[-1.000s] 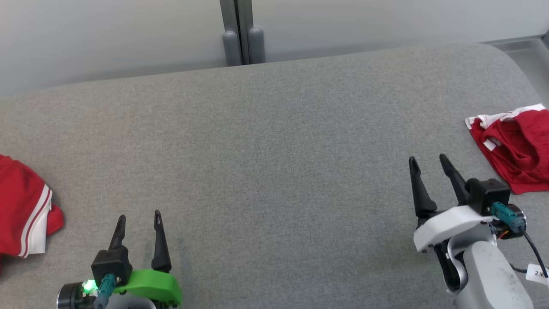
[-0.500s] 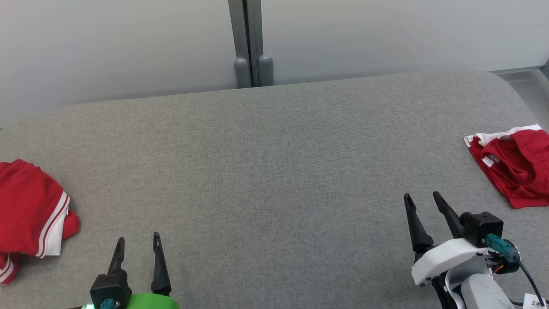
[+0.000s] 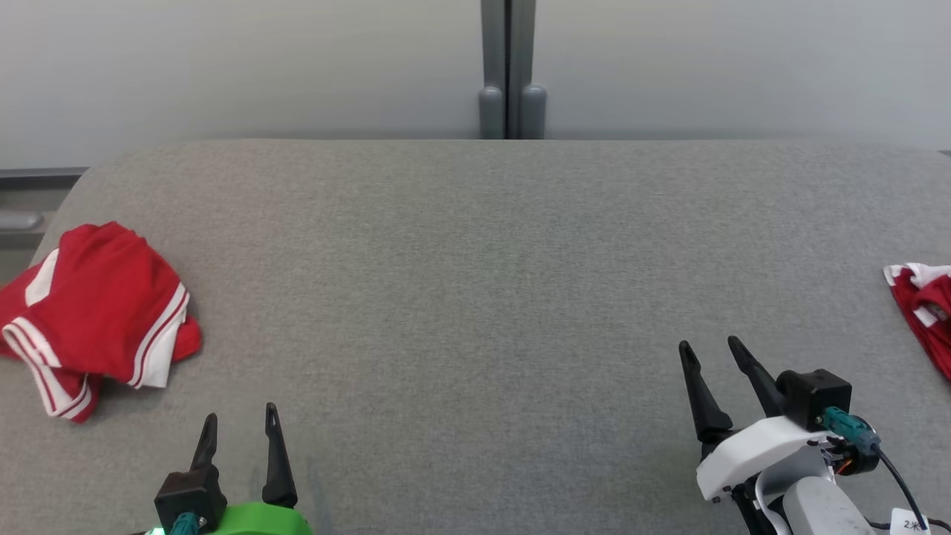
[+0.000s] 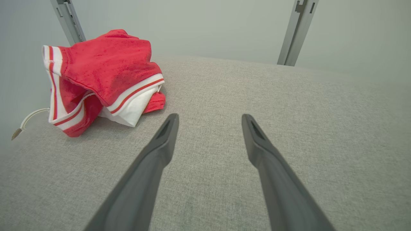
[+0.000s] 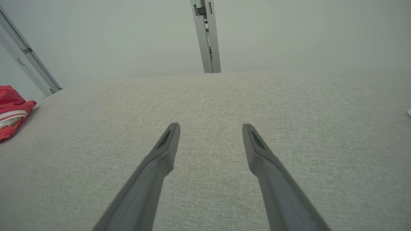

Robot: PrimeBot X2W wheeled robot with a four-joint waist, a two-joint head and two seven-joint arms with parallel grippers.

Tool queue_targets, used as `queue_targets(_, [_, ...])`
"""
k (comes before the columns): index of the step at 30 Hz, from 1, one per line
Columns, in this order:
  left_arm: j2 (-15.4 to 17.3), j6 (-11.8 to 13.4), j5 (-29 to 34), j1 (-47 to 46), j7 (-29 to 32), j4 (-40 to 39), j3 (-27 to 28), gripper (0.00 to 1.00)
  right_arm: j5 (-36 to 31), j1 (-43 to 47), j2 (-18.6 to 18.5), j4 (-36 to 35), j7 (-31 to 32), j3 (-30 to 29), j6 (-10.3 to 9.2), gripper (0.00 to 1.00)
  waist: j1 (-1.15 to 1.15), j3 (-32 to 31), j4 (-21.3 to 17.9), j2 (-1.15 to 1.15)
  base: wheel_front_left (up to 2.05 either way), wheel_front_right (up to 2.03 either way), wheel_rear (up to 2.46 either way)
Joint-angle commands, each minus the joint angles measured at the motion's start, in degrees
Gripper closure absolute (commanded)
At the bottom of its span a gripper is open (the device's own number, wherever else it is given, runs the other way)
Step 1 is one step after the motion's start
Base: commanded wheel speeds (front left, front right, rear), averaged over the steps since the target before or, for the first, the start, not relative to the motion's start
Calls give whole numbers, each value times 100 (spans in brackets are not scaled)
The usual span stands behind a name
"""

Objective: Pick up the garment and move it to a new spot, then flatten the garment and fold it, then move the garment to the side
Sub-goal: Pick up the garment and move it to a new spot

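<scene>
While red garment (image 3: 96,305) lies leftward, left tool (image 3: 241,412), right tool (image 3: 707,343) point forward, spread, empty.

Head cam swung left: red garment (image 3: 100,308) at the surface (image 3: 475,282) left edge came mostly into view, right-edge garment (image 3: 932,334) mostly dropped out.

A red and white garment (image 3: 923,316), well right of the right fingers (image 3: 699,400), is cut off by the head view's right edge, the green mount (image 3: 256,521) below the left fingers (image 3: 278,462) by its bottom edge, and print on a white tag (image 3: 908,522) is unreadably small.
</scene>
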Motion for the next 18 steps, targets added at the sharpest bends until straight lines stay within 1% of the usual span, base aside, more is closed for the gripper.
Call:
queue_targets(1, [26, 49, -68, -32, 0, 43, 40, 0, 64, -2, -24, 36, -11, 48, -9, 0, 0, 87, 577, 0, 0, 0, 0])
queue_targets(9, [23, 86, -118, 156, -1, 159, 231, 0, 165, -31, -24, 112, -10, 237, -9, 0, 0, 100, 1508, 0, 0, 0, 0])
queue_targets(15, [23, 86, -125, 257, 0, 182, 414, 0, 258, -53, -29, 179, -10, 327, -9, 0, 0, 111, 2000, 0, 0, 0, 0])
queue_targets(18, [24, 95, -149, 284, -1, 190, 466, 0, 260, -63, -25, 205, -10, 362, -9, 0, 0, 107, 2166, 0, 0, 0, 0])
